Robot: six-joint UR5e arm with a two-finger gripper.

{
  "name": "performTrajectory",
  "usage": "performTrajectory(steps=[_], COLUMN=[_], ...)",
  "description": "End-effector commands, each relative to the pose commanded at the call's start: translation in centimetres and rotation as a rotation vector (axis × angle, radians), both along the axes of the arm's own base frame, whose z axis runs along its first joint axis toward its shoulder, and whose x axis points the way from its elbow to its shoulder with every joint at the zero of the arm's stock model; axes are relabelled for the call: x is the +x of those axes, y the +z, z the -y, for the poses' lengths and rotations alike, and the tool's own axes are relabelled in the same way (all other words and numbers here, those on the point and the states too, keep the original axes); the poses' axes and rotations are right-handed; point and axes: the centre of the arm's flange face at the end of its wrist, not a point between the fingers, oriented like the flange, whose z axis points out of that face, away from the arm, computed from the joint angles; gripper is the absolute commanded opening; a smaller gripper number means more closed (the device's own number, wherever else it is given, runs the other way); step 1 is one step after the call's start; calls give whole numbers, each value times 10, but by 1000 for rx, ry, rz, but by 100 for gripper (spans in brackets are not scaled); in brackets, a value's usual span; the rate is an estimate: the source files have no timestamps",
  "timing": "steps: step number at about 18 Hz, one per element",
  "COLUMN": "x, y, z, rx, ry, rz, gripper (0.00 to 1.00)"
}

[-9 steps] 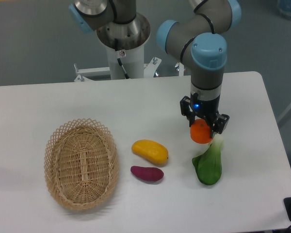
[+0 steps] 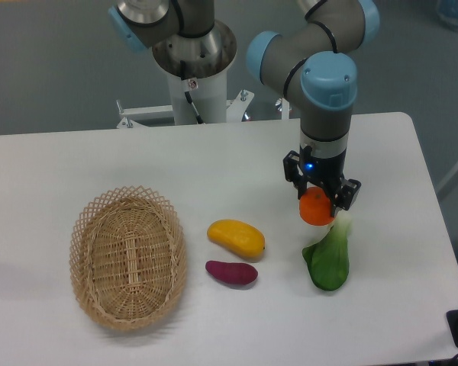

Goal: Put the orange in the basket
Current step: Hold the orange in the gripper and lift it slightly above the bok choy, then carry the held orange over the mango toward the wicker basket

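Change: almost none; orange (image 2: 315,208) sits just as high as before.
End effector (image 2: 319,200): pinching the orange.
Meaning: orange held still in the air; basket (image 2: 127,256) waits, far left of the orange.

This is looking like a robotics lab or test room rather than a home or kitchen. A bare white table (image 2: 99,160) is standing on a plain grey-green floor (image 2: 53,69), and the arm's metal pedestal (image 2: 195,72) is sitting on a bolted base frame at the far edge with a cable running down it. The items lying on the table, a wicker basket (image 2: 127,257) at the left and a few pieces of produce, are looking like set-out props rather than a meal.
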Motion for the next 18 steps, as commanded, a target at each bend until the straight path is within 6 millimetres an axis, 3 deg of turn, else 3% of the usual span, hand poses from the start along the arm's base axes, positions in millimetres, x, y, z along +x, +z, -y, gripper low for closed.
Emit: performTrajectory(steps=[9, 18], x=[7, 50], y=[-5, -4], z=[-7, -48], rx=[31, 64], ry=[12, 87], rz=[22, 46], gripper=[48, 48])
